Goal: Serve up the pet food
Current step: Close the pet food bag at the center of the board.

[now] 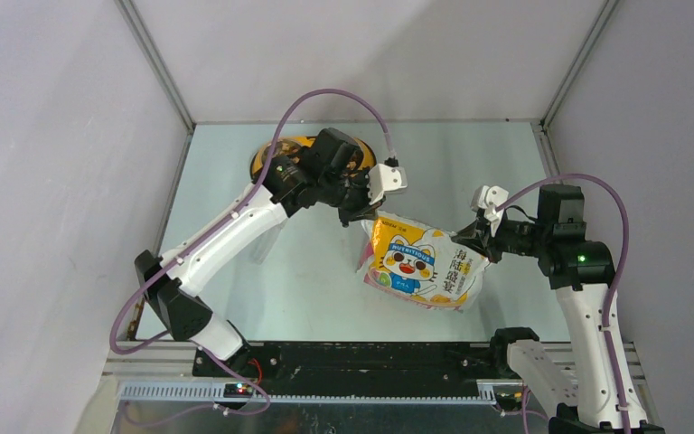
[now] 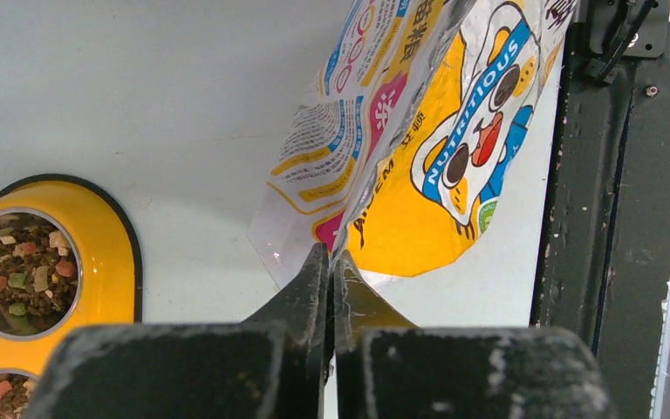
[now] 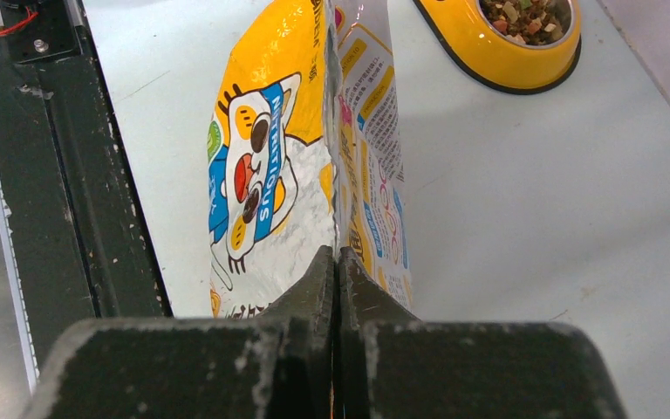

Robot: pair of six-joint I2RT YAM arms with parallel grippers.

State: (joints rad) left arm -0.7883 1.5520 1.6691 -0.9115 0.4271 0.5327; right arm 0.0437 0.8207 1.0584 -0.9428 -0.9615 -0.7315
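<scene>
Nearest, the right gripper (image 1: 481, 242) clamps tight on one edge of the bag (image 1: 425, 267). The left gripper (image 1: 361, 217) pinches the opposite edge, so the bag is stretched between them toward the surface's (image 1: 307, 298) near edge (probably to control its mouth). Pet food (image 2: 26, 271) lies in the feeder (image 2: 105, 262) by the far-left corner. The left arm overhangs the feeder, crowding any pour.

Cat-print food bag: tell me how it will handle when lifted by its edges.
The bag is probably floppy: its thin film creases and folds between the left gripper and right gripper, both pinched shut on its edges. Its glossy surface may slip. It looks bulky, so it may not be light.
</scene>
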